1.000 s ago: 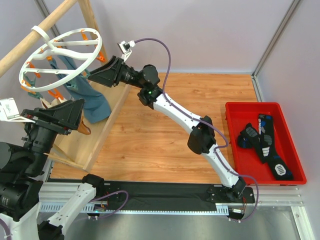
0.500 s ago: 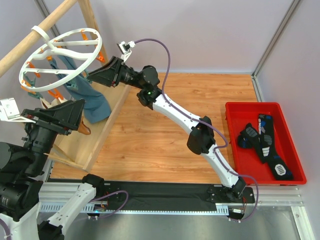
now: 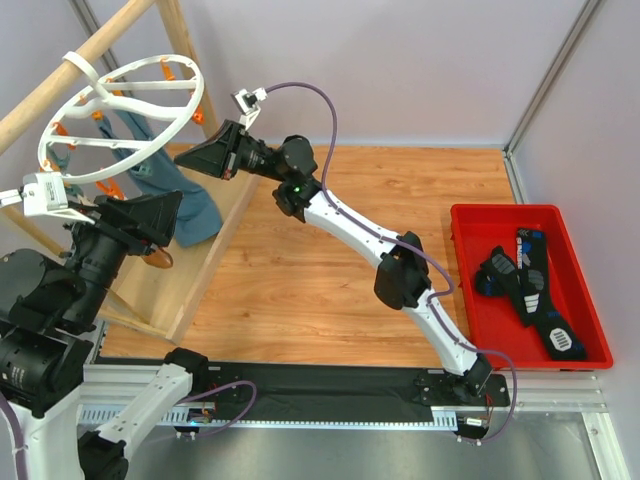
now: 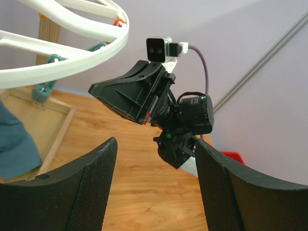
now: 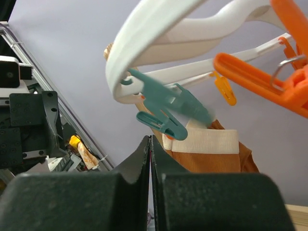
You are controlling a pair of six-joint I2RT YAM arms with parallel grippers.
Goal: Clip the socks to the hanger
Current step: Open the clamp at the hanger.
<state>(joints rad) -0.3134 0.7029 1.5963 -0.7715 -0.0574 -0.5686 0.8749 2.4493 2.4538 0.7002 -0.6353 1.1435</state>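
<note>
The socks (image 3: 528, 285), black with white and blue marks, lie in the red tray (image 3: 470, 300) at the right, far from both grippers. The hanger (image 3: 120, 112), a white spoked ring with orange and teal clips, hangs from a wooden pole at the upper left. My right gripper (image 3: 186, 160) is at the ring's right rim. In the right wrist view my right gripper (image 5: 150, 140) is shut and empty, just below a teal clip (image 5: 166, 110) on the hanger (image 5: 144, 48). My left gripper (image 3: 170, 218) (image 4: 155, 144) is open and empty below the ring, facing the right gripper (image 4: 130, 96).
Teal-blue socks (image 3: 190, 205) (image 4: 17, 149) and a tan sock with a cream cuff (image 5: 207, 149) hang from the ring. An orange clip (image 5: 260, 77) juts at the right. A wooden rack frame (image 3: 215, 240) stands under the hanger.
My right gripper has gone from open to shut beside the ring's rim. The left arm has barely moved, still open.
</note>
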